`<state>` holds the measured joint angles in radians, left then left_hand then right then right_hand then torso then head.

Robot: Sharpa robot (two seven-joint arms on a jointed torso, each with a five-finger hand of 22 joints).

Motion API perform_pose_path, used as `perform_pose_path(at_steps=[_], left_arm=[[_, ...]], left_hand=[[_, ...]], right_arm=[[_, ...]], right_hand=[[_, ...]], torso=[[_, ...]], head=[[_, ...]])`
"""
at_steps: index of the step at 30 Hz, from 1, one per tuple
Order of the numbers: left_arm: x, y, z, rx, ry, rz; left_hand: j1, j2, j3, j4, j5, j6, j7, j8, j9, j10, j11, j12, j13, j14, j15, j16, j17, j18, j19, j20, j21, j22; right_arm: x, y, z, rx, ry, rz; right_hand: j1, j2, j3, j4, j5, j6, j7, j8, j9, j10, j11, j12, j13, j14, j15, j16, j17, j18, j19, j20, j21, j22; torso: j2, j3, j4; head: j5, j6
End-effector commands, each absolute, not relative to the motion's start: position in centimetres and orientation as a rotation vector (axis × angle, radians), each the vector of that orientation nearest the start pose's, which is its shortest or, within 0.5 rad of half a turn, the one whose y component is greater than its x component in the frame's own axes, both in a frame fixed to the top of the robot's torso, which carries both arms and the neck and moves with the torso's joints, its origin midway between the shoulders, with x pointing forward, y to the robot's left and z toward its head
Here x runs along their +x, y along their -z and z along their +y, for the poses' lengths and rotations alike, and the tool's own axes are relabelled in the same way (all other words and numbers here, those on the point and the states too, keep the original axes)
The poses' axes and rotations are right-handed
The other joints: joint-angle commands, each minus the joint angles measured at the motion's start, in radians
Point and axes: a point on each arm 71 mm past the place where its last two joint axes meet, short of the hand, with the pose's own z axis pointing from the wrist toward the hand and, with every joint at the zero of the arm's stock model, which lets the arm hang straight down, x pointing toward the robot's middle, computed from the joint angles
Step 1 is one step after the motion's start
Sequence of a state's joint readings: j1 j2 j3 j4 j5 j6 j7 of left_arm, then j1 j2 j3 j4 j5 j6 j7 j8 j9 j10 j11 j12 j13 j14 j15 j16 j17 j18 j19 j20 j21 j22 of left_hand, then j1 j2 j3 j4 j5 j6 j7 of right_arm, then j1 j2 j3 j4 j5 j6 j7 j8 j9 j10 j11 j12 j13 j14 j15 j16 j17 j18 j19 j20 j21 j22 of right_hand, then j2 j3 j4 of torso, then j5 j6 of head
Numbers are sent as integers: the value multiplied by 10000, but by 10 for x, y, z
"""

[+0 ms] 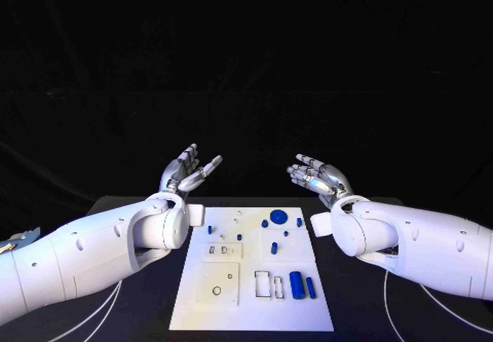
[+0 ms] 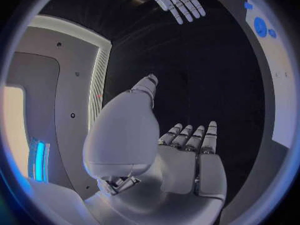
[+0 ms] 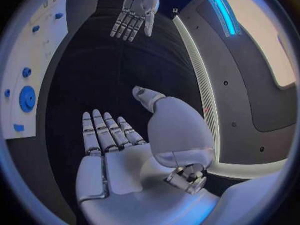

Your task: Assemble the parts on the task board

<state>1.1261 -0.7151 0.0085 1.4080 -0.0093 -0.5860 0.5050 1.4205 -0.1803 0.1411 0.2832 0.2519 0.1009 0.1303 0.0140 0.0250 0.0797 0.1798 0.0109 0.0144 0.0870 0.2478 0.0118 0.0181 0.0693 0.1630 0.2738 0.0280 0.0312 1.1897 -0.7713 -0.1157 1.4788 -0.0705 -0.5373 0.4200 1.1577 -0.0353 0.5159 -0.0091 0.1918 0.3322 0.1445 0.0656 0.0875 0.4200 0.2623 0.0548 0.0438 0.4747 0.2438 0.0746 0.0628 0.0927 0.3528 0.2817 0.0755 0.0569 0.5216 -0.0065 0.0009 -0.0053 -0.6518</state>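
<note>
Board (image 1: pixel 253 285) flat at table (image 1: pixel 355 313) centre, blue parts (image 1: pixel 296 283) lying on it, L hand (image 1: pixel 188 171) raised beyond board, fingers spread, empty, R hand (image 1: pixel 318 177) likewise, palms facing.

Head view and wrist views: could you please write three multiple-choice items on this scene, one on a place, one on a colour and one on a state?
1. Where does the round disc lie?
A. at the far end of the task board
B. in the left hand
C. on the black table beside the board

2. What colour are most parts on the board?
A. red
B. blue
C. yellow

3. How are the two hands?
A. both holding parts
B. pressing on the board
C. raised, palms open, holding nothing

Key: 1 A, the disc sits near the board's far edge. 2 B, most small pieces are blue. 3 C, the left hand and the right hand are lifted above the table, fingers spread and bare.
</note>
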Motion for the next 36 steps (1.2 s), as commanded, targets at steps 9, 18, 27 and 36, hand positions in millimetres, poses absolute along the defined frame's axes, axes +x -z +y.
perform_pose_path(at_steps=[9, 18, 27, 36], left_arm=[[504, 193, 205, -10859, 15013, 12066], [498, 189, 206, -10257, 15303, 12398], [484, 180, 203, -9994, 15588, 12453], [471, 174, 196, -9965, 15938, 12523]], left_hand=[[887, 649, 1037, -110, -92, 4605, 1598, 1799, 1167, 6116, 679, 1304, 548, 6424, -372, 2310, 1330, 798, 5089, 143, 2351, 1081], [667, 429, 1888, -189, -97, 7065, 1223, 2645, 1605, 8569, 207, 1315, 504, 8210, -897, 2755, 1660, 1156, 6525, -51, 2992, 1129], [530, 257, 2343, -256, -98, 7329, 1150, 2618, 1562, 9103, 84, 1100, 514, 8868, -1078, 2883, 1859, 1154, 7024, -253, 3239, 1145], [506, 214, 2449, -289, -98, 7390, 1119, 2615, 1555, 9213, 58, 1053, 514, 8882, -1096, 2846, 1886, 1151, 7100, -290, 3290, 1151]], right_arm=[[504, 189, -205, 4377, -12088, 14735], [506, 181, -203, 1769, -10709, 14880], [513, 176, -205, 327, -8996, 15360], [518, 177, -199, -1468, -7172, 16429]], right_hand=[[1399, -366, 271, -1273, -72, 5036, 1106, 1371, 971, 5694, -674, 459, 203, 5234, -974, 1346, 670, 887, 5088, -350, 2615, 1127], [1417, -513, -115, -1416, -192, 5619, 933, 1213, 820, 6615, -945, 117, 225, 6742, -1407, 1614, 1002, 793, 5278, -880, 4449, 2245], [1047, -836, -505, -1184, -68, 5741, 687, 1076, 711, 7457, -1276, 112, 378, 8406, -1906, 2733, 2144, 899, 5799, -1227, 6130, 3283], [997, -1134, -441, -902, 274, 6199, 369, 1424, 904, 7671, -1585, 320, 786, 9340, -2289, 5454, 4325, 896, 6733, -1621, 7534, 4172]], torso=[[254, 1, 122], [536, -14, 45], [912, -80, 112], [1248, -172, 209]], head=[[-88, -194], [-173, -184], [-371, -153], [-396, -170]])
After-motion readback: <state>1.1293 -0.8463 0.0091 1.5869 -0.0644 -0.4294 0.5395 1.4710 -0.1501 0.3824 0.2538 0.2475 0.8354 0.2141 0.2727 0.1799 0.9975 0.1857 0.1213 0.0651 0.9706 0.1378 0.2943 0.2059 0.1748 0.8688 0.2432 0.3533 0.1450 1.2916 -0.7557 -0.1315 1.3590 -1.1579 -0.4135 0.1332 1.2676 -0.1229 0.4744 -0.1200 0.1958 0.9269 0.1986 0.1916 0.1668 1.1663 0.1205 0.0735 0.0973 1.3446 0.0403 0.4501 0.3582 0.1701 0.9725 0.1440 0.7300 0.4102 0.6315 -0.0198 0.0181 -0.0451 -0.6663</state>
